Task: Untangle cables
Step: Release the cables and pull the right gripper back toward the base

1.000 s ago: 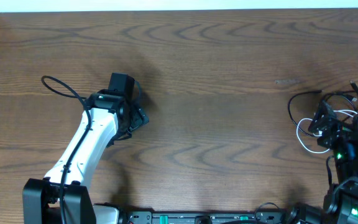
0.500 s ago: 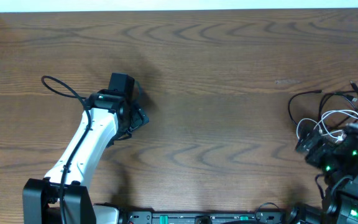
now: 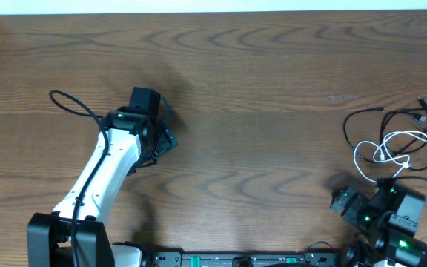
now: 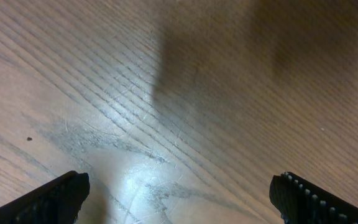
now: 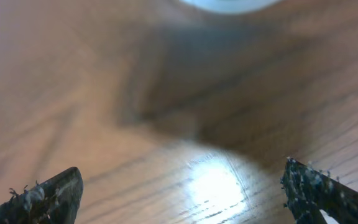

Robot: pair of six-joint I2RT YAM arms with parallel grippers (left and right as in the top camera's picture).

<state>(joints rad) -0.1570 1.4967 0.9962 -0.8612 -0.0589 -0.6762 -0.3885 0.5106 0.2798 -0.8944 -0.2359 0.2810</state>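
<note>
The black cable (image 3: 393, 117) and the white cable (image 3: 391, 149) lie loosely looped over each other on the table at the far right. My right gripper (image 3: 345, 202) is open and empty, low at the front right, below and to the left of the cables. My left gripper (image 3: 163, 138) is open and empty over bare wood at centre left, far from the cables. In both wrist views only wood shows between the spread fingertips (image 4: 55, 198) (image 5: 42, 194); no cable is in them.
A thicker black wire (image 3: 73, 104) loops out from the left arm onto the table at the left. The robot base bar (image 3: 236, 259) runs along the front edge. The table's far edge (image 3: 213, 12) meets a white wall.
My right gripper has pulled back from the cable pile toward the front edge, down and left. The cables now lie uncovered, the white loop spread out. The left arm has not moved.
</note>
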